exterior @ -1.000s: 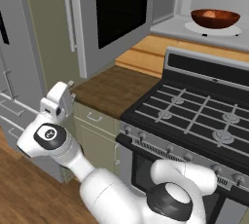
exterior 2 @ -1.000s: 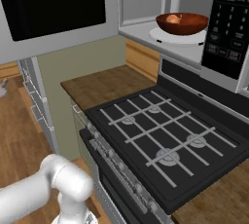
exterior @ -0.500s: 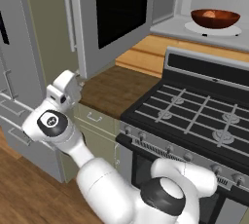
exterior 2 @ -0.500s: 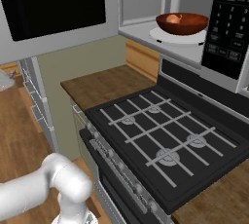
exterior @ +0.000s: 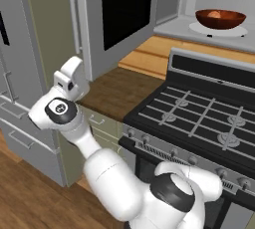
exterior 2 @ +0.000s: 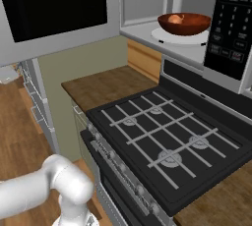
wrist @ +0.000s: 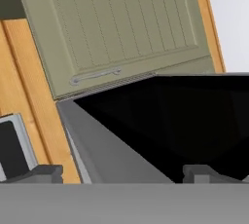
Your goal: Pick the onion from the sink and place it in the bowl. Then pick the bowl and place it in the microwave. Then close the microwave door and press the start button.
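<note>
The onion [exterior 2: 174,18] lies inside the bowl [exterior 2: 184,23], and the bowl rests on the white turntable plate [exterior 2: 167,35] inside the microwave [exterior 2: 231,28], far ahead of the fingers [wrist: 124,173] and well above the stove [exterior 2: 167,141]. The loading steps therefore appear complete; the step in hand is judged to be closing the microwave door [exterior: 117,16].

The door stands swung wide open. In the hand view its black glass and grey frame lie directly ahead of the fingers, close to them, with an olive cabinet door [wrist: 121,28] beyond. In the left base view the hand [exterior: 69,78] sits low, just beside the door's lower outer corner, above the edge of the wooden counter [exterior: 117,91].

The two finger tips stand well apart with nothing between them.

Handling: the door is a rigid hinged panel that should swing freely under light force. The glass is smooth and likely slippery, so no grasp is needed. Apply a flat push on the grey frame near the free edge, far from the hinge, for best leverage. A push near the hinge would need more force.
</note>
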